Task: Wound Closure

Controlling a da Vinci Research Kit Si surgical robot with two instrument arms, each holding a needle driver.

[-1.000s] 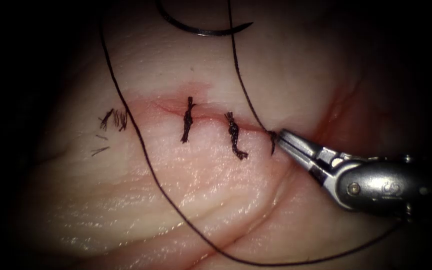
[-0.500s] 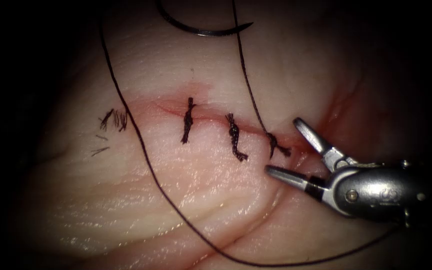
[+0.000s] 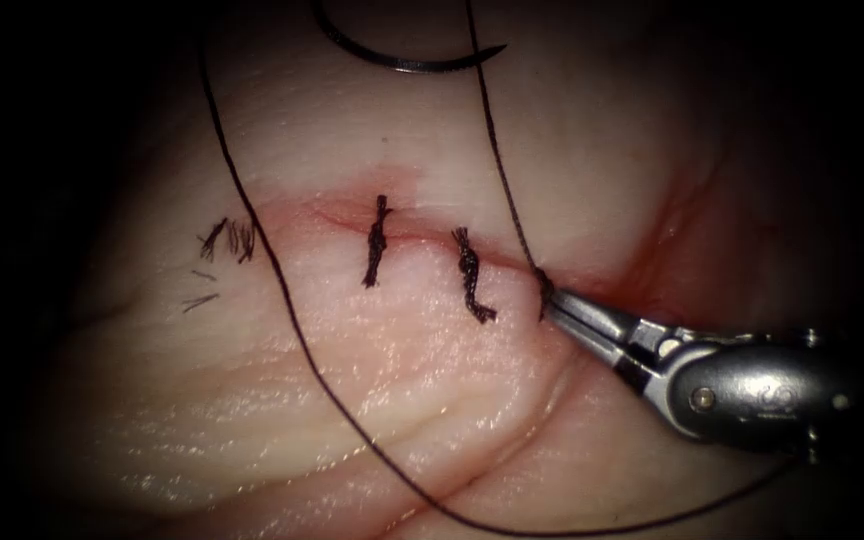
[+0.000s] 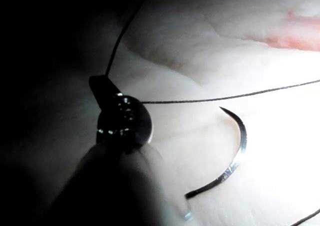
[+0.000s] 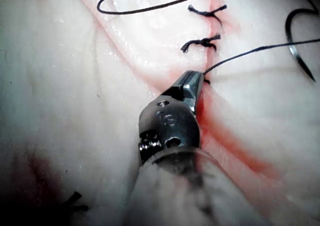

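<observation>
The needle (image 3: 402, 58) lay loose on the tissue (image 3: 432, 400) beyond the cut (image 3: 422, 238), held by nothing. The right tool (image 3: 552, 297) had closed its jaws on the thread (image 3: 497, 150) at the rightmost stitch; half a second before, they gaped. The left tool's (image 4: 102, 88) jaws I couldn't make out.

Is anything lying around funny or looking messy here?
The needle lies loose on the tissue above the cut, held by no tool. Frayed cut ends of thread are scattered left of the cut. The right tool is shut on the thread at the rightmost stitch.
</observation>
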